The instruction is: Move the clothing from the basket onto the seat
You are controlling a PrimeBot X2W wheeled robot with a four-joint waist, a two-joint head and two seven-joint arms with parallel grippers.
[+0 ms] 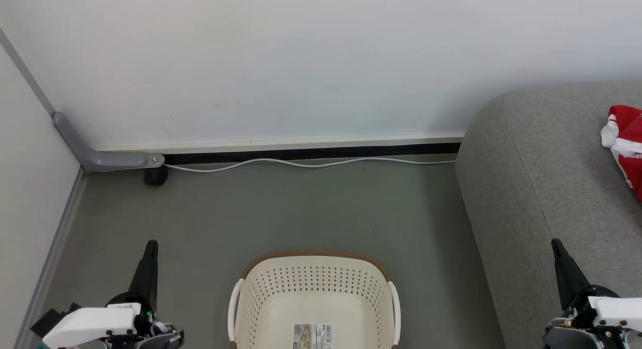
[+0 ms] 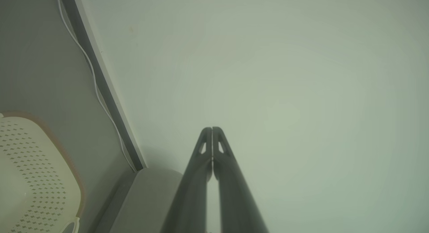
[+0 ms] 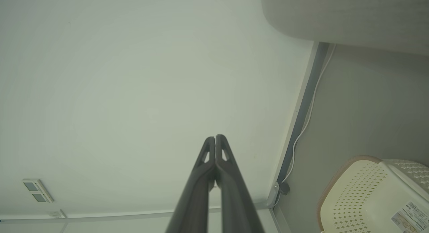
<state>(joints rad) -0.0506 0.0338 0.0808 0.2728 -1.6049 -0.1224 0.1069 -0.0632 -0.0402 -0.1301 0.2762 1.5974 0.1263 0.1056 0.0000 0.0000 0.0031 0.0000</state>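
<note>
The clothing (image 1: 624,148) is lying on the sofa (image 1: 531,188) at about three o'clock in the head view, a crumpled heap of soft red cloth with white trim, running off the edge of the picture. The basket (image 1: 316,253) is sitting on the floor at six o'clock. What is showing of its bottom is bare apart from a paper label (image 1: 312,335), so I am judging the job as done or very nearly so, though its near end is lying out of sight. The basket is looking like stiff cream plastic, oval, pierced with rows of small holes, and is wearing a brown woven-look rim. The sofa is showing a grey, coarse weave and a rounded, padded corner.

The left gripper (image 2: 211,132) is waiting at seven o'clock and the right gripper (image 3: 215,141) at five. Both are pressing their fingers together and gripping nothing.
</note>
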